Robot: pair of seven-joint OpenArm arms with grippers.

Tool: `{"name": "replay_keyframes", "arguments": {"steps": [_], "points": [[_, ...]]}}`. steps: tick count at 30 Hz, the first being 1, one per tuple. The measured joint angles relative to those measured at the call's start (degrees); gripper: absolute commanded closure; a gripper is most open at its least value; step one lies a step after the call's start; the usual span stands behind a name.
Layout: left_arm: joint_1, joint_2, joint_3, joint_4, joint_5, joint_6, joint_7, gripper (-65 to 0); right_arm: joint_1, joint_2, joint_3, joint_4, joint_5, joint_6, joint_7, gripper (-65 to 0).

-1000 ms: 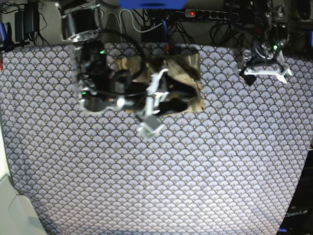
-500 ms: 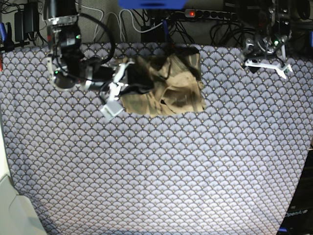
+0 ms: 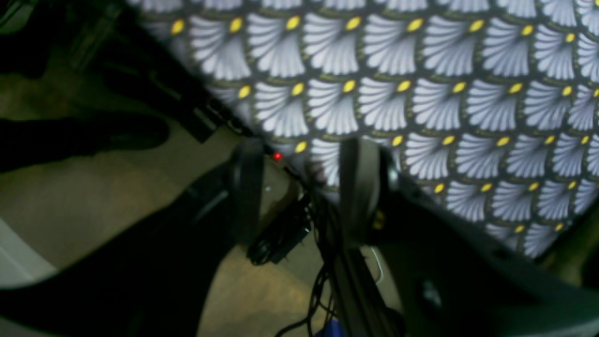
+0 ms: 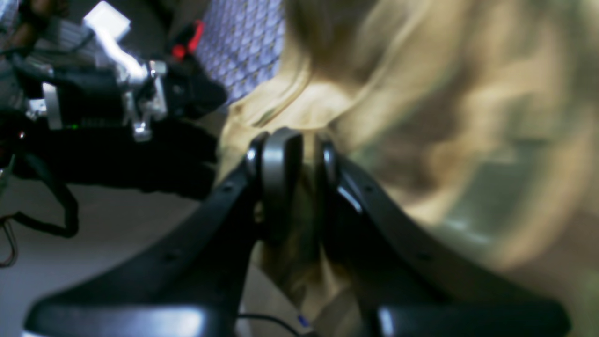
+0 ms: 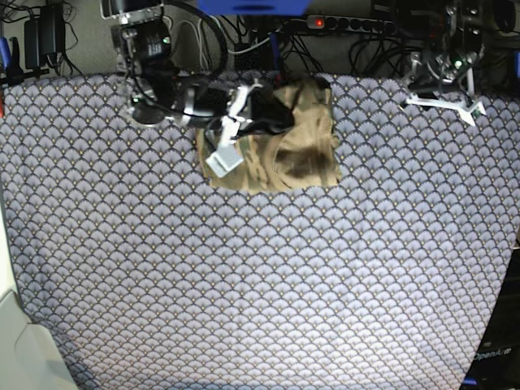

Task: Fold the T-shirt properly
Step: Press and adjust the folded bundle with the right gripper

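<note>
The camouflage T-shirt [image 5: 305,154] lies as a compact folded bundle at the far middle of the blue-grey scalloped tablecloth [image 5: 260,284]. My right gripper [image 5: 264,120] is over the shirt's far left part. In the right wrist view the gripper [image 4: 306,150] has its fingers nearly together, with tan cloth of the T-shirt [image 4: 421,117] pinched between them. My left gripper [image 5: 443,99] hovers at the far right corner, well apart from the shirt. In the left wrist view it [image 3: 304,182] is open and empty over the tablecloth's [image 3: 421,93] edge.
A power strip with a red light [image 5: 318,22] and tangled cables run behind the table's far edge. A cream-coloured object [image 5: 16,349] sits at the near left corner. A dark block [image 5: 491,357] is at the near right.
My right gripper swung from the shirt's left side back over its far left part, taking cloth with it. The shirt looks about as compact as before. The left arm has barely moved.
</note>
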Motion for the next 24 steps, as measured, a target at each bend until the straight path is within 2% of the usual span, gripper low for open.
{"name": "replay_keyframes", "arguments": {"steps": [4, 8, 10, 16, 20, 24], "points": [[-0.02, -0.13, 0.00, 0.11, 0.00, -0.02, 0.24, -25.9, 1.55, 0.94, -2.51, -1.44, -0.11, -0.04, 1.16, -8.7], [-0.04, -0.13, 0.02, 0.31, -0.02, 0.00, 0.20, -25.9, 4.44, 4.94, -12.39, -1.51, -0.66, -0.22, 0.55, -8.4], [-0.02, -0.09, 0.07, 0.31, 0.00, 0.00, 0.22, -25.9, 5.33, 5.16, -15.39, -0.76, -0.50, -0.24, 0.52, -8.4], [0.24, -0.13, 0.09, 0.31, 0.00, 0.00, -0.04, -25.8, 7.21, 8.50, -15.85, 7.34, 0.04, -0.22, 0.00, -8.4], [1.11, -0.11, 0.07, 0.31, 0.00, 0.00, 0.00, -25.8, 11.56, 8.13, -16.02, 6.49, 0.33, -0.20, 0.72, -8.7], [1.31, -0.02, 0.07, 0.31, -0.02, -0.02, -0.02, -25.8, 15.41, 7.10, -20.24, 0.31, 0.04, -0.20, 0.28, -8.5]]}}
